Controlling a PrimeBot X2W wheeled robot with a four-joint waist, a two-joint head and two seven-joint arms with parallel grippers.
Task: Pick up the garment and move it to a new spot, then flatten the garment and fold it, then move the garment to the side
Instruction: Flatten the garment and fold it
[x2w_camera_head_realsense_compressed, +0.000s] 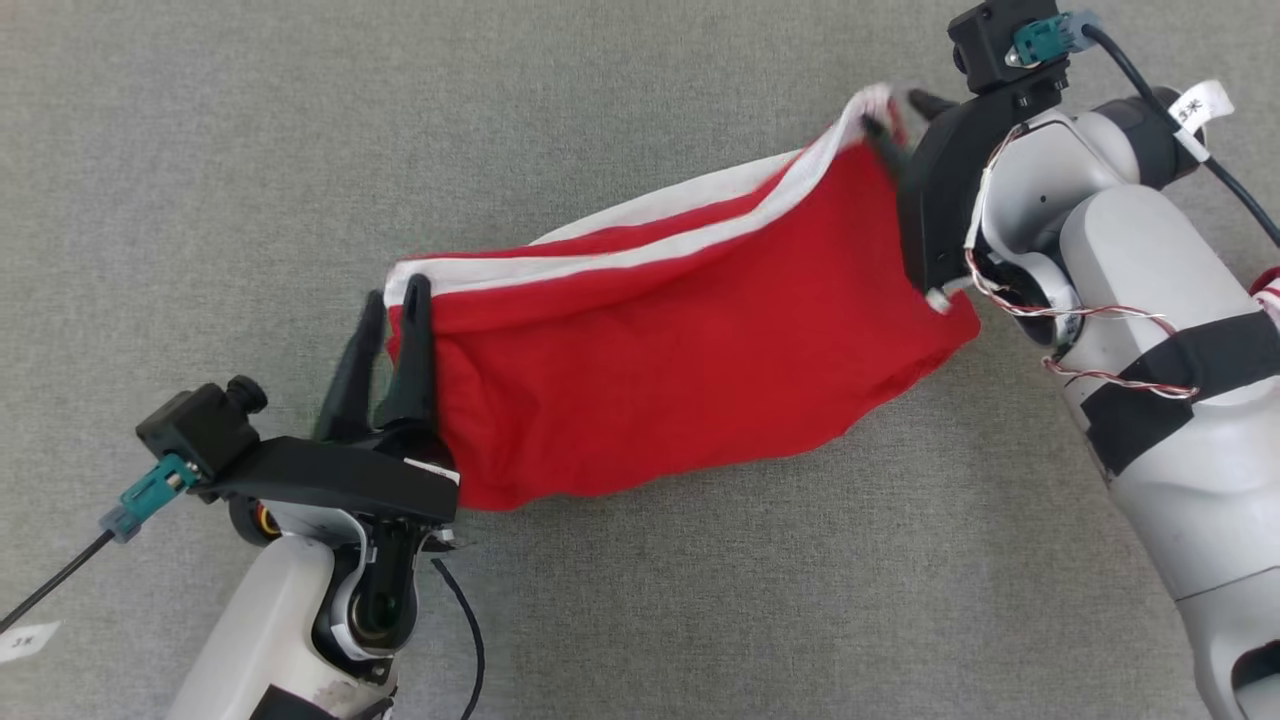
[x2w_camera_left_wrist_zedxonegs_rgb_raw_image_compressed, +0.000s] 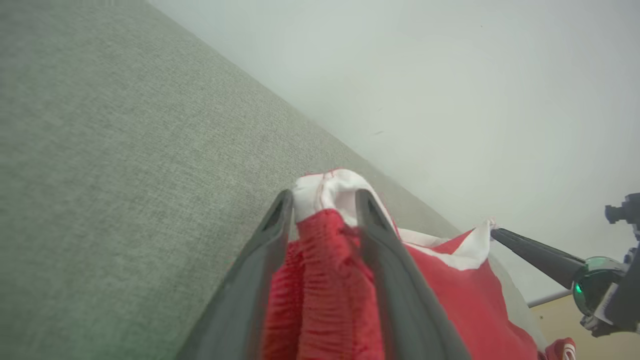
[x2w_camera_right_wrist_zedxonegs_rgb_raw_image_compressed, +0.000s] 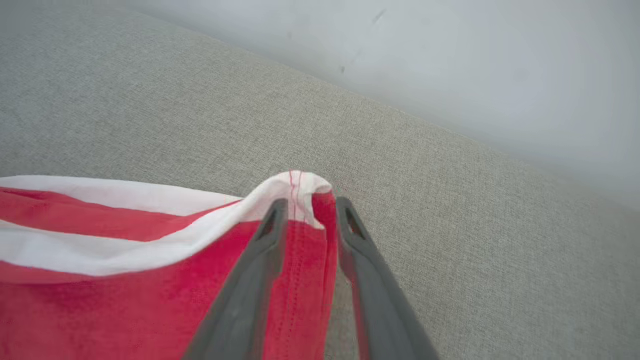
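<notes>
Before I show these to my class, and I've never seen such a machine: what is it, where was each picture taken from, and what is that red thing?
It is a two-armed robot. The head view looks down on a grey fabric-covered surface. Each wrist view looks along one gripper's two dark fingers. Between the arms lies a red garment with a white band, stretched out. The left gripper stands at one end of the band, the right gripper at the other. In both wrist views the fingers stand apart with bunched cloth between them, so whether they grip it is unclear.

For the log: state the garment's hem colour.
White band on the red garment; the head view shows it best.
</notes>
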